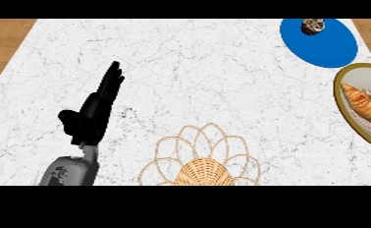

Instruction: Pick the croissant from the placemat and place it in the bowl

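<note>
The golden croissant lies inside a white bowl with an olive rim at the right edge, partly cut off by the frame. A woven wicker placemat with looped edging lies at the bottom centre with nothing on it. My left hand shows at the lower left, fingers straight and pointing up, resting open and holding nothing. My right hand does not show in the head view.
A blue plate sits at the top right with a small dark speckled object on its far edge. The white marble counter ends in wooden strips at the top corners.
</note>
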You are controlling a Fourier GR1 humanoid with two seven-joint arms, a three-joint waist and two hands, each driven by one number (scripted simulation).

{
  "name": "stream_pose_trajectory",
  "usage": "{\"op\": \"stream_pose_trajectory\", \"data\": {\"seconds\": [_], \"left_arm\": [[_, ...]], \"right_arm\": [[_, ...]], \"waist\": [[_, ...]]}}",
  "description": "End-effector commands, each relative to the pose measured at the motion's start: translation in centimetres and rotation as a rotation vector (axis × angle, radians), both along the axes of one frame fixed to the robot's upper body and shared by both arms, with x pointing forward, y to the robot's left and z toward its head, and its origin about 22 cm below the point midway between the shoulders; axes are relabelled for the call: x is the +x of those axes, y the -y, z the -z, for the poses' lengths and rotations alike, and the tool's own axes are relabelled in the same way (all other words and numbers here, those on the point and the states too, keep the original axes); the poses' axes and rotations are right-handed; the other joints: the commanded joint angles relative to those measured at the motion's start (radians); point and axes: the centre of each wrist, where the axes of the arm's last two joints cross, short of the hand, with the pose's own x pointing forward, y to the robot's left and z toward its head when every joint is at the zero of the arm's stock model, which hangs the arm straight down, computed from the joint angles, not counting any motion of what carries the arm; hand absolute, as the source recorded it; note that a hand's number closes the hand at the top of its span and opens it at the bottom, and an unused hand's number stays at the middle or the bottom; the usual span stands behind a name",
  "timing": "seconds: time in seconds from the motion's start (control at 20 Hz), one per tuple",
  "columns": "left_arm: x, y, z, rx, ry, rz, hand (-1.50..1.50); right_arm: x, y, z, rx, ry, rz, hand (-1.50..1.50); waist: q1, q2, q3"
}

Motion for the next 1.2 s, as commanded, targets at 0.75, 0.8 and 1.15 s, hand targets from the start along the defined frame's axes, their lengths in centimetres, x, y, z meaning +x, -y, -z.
{"op": "stream_pose_trajectory", "data": {"seconds": [0.75, 0.8, 1.15], "left_arm": [[-0.2, -0.2, 0.2, 0.013, 0.003, -0.028, 0.0], [-1.0, 0.3, 0.7, 0.001, -0.008, -0.017, 0.0], [0.5, 0.5, 0.4, 0.012, 0.008, -0.016, 0.0]], "right_arm": [[-2.1, 5.7, -3.6, 0.522, 0.149, 0.001, -1.5], [-2.3, 6.3, -4.6, 0.53, 0.143, 0.025, -1.5], [-4.7, 7.7, -3.6, 0.653, 0.096, -0.014, -1.5]], "waist": [[-0.022, -0.005, -0.001], [-0.008, -0.001, 0.001], [-0.026, 0.003, 0.003]]}}
